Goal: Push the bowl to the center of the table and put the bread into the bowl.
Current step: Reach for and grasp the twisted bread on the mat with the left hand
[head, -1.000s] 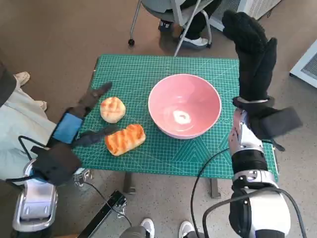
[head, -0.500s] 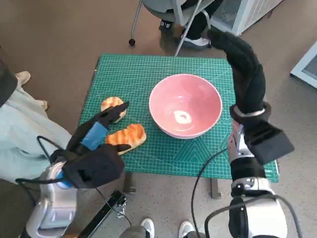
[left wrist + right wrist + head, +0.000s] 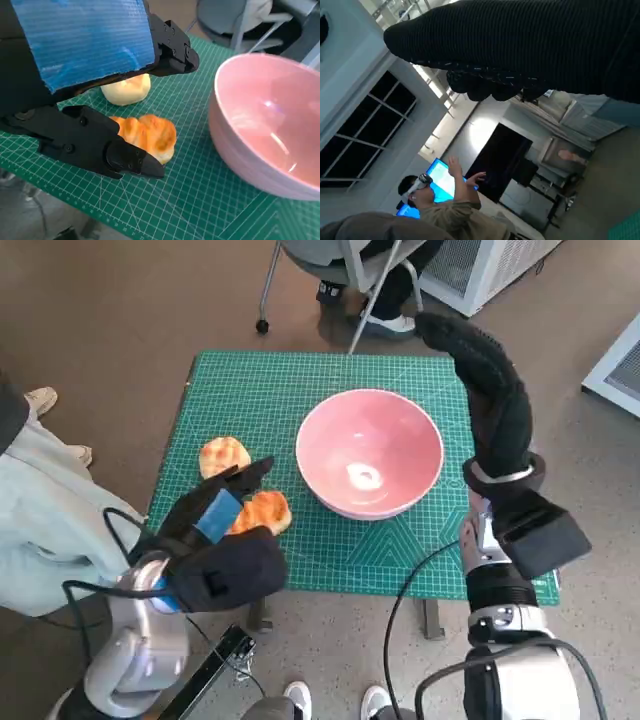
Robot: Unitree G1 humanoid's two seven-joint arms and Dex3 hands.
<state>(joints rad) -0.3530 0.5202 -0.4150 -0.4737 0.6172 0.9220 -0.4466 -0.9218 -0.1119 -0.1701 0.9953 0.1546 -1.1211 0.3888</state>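
Even, soft indoor light, with faint shadows. A white glare spot sits inside the glossy pink bowl (image 3: 369,452). The head view bends outward at its edges. In the right wrist view, the black knitted-glove right hand (image 3: 530,45) is dark against bright windows, with the background blurred.

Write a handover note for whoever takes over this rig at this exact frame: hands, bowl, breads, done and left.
Left hand: open, holding nothing, fingers spread either side of the long toasted bread on the mat.
Right hand: raised beside the bowl's right side, holding nothing; it does not touch the bowl.
Pink bowl: empty, about mid-table, slightly right of center.
Round bun: on the green mat, left of the bowl, beyond the long bread.
Done: bowl looks roughly centered.
Left: grip the bread and put it into the bowl; no bread is in yet.
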